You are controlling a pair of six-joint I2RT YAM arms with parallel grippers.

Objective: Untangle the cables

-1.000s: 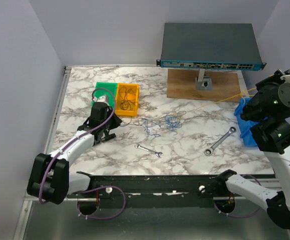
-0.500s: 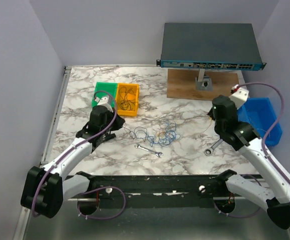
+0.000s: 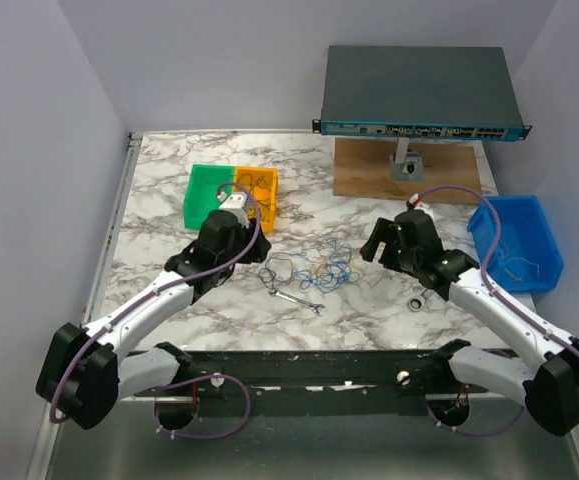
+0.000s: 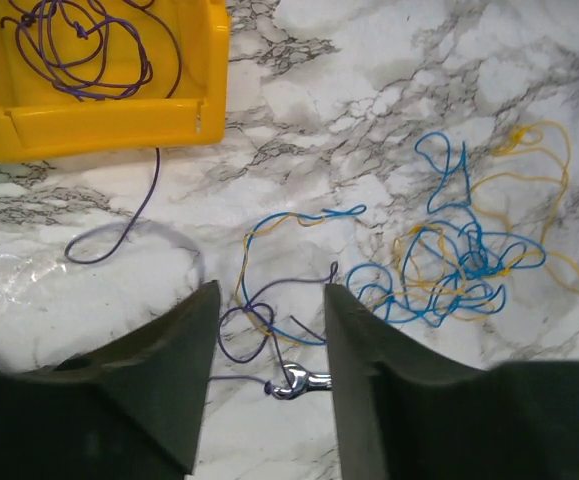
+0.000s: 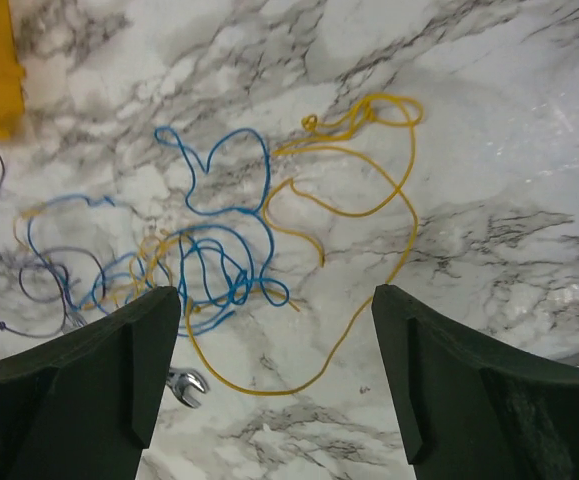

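- The cables lie in a loose tangle on the bench, about midway between left and right and between the two end effectors.
- Blue strands and yellow strands are knotted through one another. The yellow loops out to the right, and a dark purple loop sits at the left end. How many separate strands there are cannot be told.
- One more dark strand trails from the yellow bin onto the bench, and a bundle of dark wire lies coiled inside that bin.
- A small silver wrench lies on the near side of the tangle, its head right at the dark loop. A second wrench lies to the right, mostly hidden under the right arm.
- The left end effector has its fingers parted above the dark loop and grips nothing.
- The right end effector is spread wide above the blue and yellow knot, and is empty.
- There are three bins. The green bin touches the yellow one at the far left, and the blue bin sits at the right edge with a thin strand in it.
- One network switch stands over a wooden board at the far side.
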